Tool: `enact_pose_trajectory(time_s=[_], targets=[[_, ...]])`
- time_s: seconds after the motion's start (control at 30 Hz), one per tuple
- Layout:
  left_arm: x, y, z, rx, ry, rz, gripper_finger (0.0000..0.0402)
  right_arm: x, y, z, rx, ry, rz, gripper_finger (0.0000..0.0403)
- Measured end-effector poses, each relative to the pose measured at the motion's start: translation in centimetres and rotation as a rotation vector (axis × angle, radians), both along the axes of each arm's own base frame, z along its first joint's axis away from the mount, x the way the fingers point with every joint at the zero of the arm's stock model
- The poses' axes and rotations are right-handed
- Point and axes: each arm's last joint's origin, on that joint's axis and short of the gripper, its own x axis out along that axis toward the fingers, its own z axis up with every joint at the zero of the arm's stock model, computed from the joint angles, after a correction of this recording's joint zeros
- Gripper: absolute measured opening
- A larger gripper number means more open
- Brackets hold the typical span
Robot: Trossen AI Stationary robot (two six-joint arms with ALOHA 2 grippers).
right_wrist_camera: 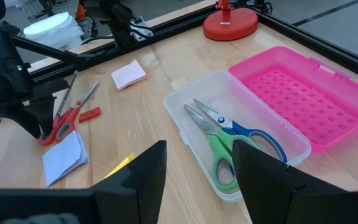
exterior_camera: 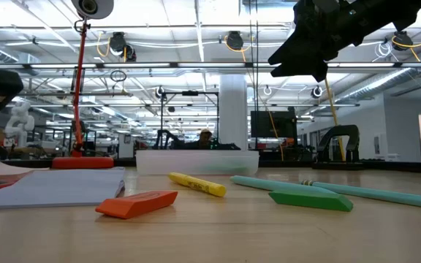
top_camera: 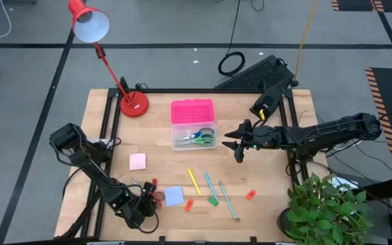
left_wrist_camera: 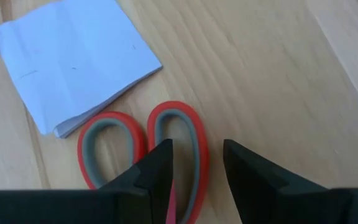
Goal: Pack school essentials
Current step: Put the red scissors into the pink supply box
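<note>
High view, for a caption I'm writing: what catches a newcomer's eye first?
The clear plastic box at table centre, its bright pink lid flung open, holds green- and blue-handled scissors. Behind it to the left stands the red desk lamp. At the front edge, the left gripper straddles one loop of the red-handled scissors.

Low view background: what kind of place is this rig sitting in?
Likely an open robotics lab or workshop, not a classroom. Behind the wooden table runs a big hall with exposed ceiling trusses and hanging lights, a pale support column, and what looks like another robot arm at a far bench.
</note>
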Motion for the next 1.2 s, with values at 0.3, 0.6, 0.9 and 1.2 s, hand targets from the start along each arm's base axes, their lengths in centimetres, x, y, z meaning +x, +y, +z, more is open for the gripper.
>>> enact_pose_trajectory(time_s=[0.3, 0.6, 0.9, 1.2], targets=[[1.0, 0.4, 0.1, 0.018, -0.043, -0.041, 0.0057, 0.0, 0.0, 0.0, 0.000, 0.000, 0.000, 0.0178], [1.6, 0.8, 0.0, -0.040, -0.035, 0.056, 0.0049, 0.0, 0.0, 0.0, -0.001, 0.000, 0.001, 0.0178], [2.6, 0.7, -2.2, 0.009, -0.023, 0.020, 0.0095, 0.0, 0.0, 0.0, -0.001, -0.001, 0.001, 0.0178], [2.4, 1.2, -0.1, 0.017, -0.097, -0.003, 0.0027, 0.0, 0.0, 0.0, -0.001, 0.000, 0.001, 0.0178]])
